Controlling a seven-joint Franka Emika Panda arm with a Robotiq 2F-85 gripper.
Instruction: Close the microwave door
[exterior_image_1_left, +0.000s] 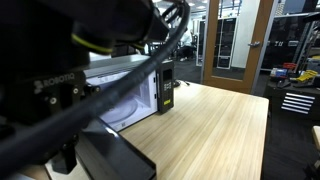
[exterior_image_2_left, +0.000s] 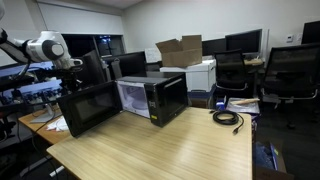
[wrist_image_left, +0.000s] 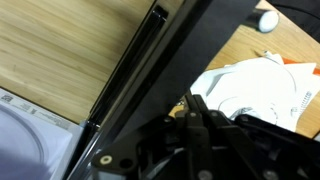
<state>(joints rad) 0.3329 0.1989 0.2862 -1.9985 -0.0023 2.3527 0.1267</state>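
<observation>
On a pale wooden table in a cluttered lab, one microwave sits with its one microwave door swung wide open. The dark panel stands at nine o'clock from the whitish oven cavity. A single white robot arm reaches in from ten o'clock of the oven, toward the top edge of the open panel.

In the wrist view, the gripper fills the lower frame as a dark mass. The door's edge runs diagonally just beside it, over bare wood and loose white papers. From these angles it cannot be told how far the jaws are parted or whether they hold anything.

One brown cardboard box sits flaps-up at one o'clock behind the oven, on a white cabinet. One coiled black cable lies on the tabletop at four o'clock, well apart from the microwave. Two black office chairs stand beyond the table's far side.

In an exterior view, the arm's blurred black body blocks most of the foreground, with the microwave showing behind it.
</observation>
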